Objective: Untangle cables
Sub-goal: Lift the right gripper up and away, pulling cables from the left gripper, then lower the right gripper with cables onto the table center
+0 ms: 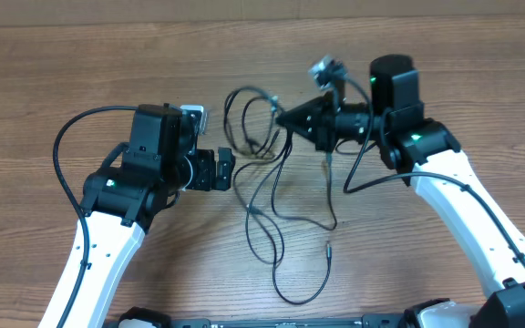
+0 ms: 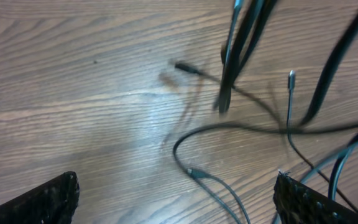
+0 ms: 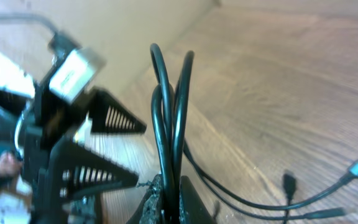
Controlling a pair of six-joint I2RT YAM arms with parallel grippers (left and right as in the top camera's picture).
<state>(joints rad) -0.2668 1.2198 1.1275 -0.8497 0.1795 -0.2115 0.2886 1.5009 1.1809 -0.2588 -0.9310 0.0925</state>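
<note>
The cables (image 1: 252, 210) are thin black cords spread over the middle of the wooden table, with loops at the back and loose ends trailing toward the front. My right gripper (image 1: 282, 117) points left and is shut on a bunch of strands; the right wrist view shows them rising in tight loops (image 3: 166, 124) from between its closed fingers (image 3: 174, 196). Just left of the cables, my left gripper (image 1: 233, 169) stands open. In its wrist view the fingers (image 2: 45, 202) are far apart, with one cord and plug (image 2: 194, 173) lying on the wood between them, untouched. Blurred lifted strands (image 2: 229, 68) hang ahead.
A cardboard wall (image 3: 135, 25) runs along the table's far edge. Loose plug ends lie on the wood at the right wrist view's lower right (image 3: 289, 182). The left arm's own thick cable (image 1: 62, 137) arcs out to the left. Bare wood (image 1: 80, 64) stretches left and back.
</note>
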